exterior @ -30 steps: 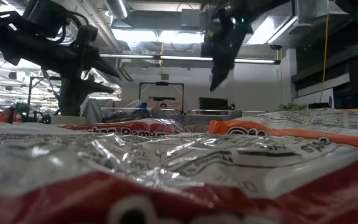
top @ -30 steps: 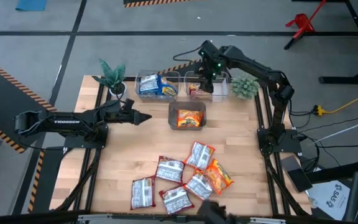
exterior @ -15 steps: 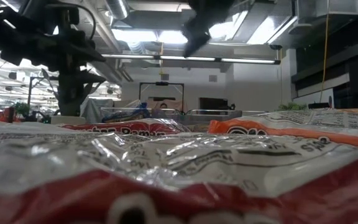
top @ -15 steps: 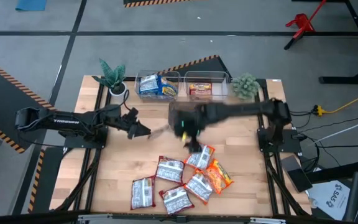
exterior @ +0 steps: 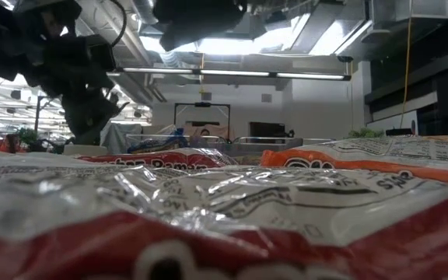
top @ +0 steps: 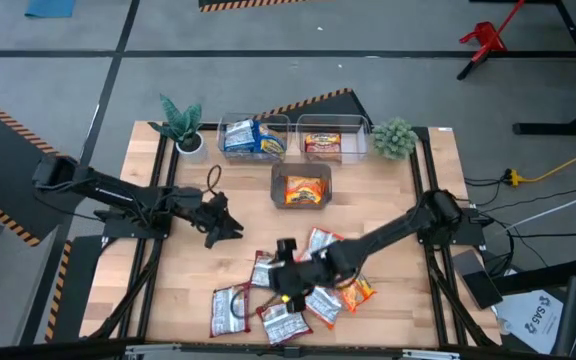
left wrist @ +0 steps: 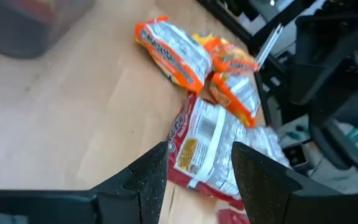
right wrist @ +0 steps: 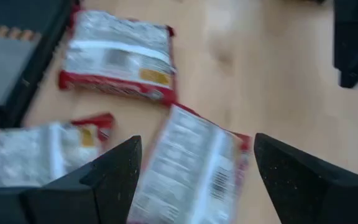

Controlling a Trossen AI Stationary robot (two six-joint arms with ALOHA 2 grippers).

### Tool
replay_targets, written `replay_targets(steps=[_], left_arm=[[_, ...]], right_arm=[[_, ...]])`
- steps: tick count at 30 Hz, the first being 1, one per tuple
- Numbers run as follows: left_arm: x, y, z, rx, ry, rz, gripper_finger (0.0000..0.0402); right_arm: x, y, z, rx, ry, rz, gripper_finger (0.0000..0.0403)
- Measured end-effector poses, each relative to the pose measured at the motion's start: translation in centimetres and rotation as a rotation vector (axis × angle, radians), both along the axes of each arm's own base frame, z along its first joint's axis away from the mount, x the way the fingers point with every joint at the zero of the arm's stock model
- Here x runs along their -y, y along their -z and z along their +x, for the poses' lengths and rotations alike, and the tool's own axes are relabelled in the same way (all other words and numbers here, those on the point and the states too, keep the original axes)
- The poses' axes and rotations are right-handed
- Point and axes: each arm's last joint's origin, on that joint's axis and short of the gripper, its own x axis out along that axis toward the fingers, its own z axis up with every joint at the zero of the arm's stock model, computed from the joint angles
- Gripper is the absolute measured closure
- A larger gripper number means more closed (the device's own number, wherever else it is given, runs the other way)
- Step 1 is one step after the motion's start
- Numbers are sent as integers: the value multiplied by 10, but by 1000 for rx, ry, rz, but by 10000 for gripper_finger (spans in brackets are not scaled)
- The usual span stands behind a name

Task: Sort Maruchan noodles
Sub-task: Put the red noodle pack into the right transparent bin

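Observation:
Several Maruchan packets lie flat in a loose pile near the table's near edge: red-white ones (top: 230,310) (top: 283,320) (top: 323,245) and three orange ones (top: 356,288). My right gripper (top: 280,272) is open above the pile's left part, with a red-white packet (right wrist: 191,171) below and between its fingers. My left gripper (top: 234,230) is open, left of the pile, pointing toward a red-white packet (left wrist: 207,146) and orange packets (left wrist: 173,53). Neither gripper touches anything.
At the far side stand a clear bin with blue packets (top: 253,137), a clear bin with a red-brown packet (top: 330,143), and a dark grey tray (top: 305,188) holding an orange packet. Small plants stand at the far left (top: 180,122) and far right (top: 393,137).
My right gripper has swung from above the far right clear bin toward the table's near edge and down, and now stands over the pile. My left gripper has gone toward the near edge, tipping down toward the pile. The packets lie as before.

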Motion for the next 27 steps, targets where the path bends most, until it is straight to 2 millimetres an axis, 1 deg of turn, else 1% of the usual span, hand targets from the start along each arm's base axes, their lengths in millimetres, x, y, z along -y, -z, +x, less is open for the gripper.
replay_targets(steps=[6, 10, 14, 17, 20, 24, 27], left_arm=[[13, 10, 13, 28, -5, 42, 230], [19, 23, 22, 15, 1, 41, 230], [29, 35, 34, -41, 43, 56, 230], [36, 40, 46, -68, 70, 84, 230], [40, 44, 56, -86, 70, 98, 230], [43, 47, 66, -100, 73, 103, 230], [46, 49, 72, -102, 108, 114, 230]], right_arm=[[-20, 21, -2, -27, 44, 38, 110], [-29, 33, -2, -35, 78, 56, 110], [-36, 46, 0, -32, 99, 44, 110], [-40, 56, 2, -10, 131, 16, 110], [-39, 63, 3, -7, 162, -30, 110], [-37, 63, 4, 2, 175, -39, 110], [-37, 63, 4, 6, 181, -45, 110]])
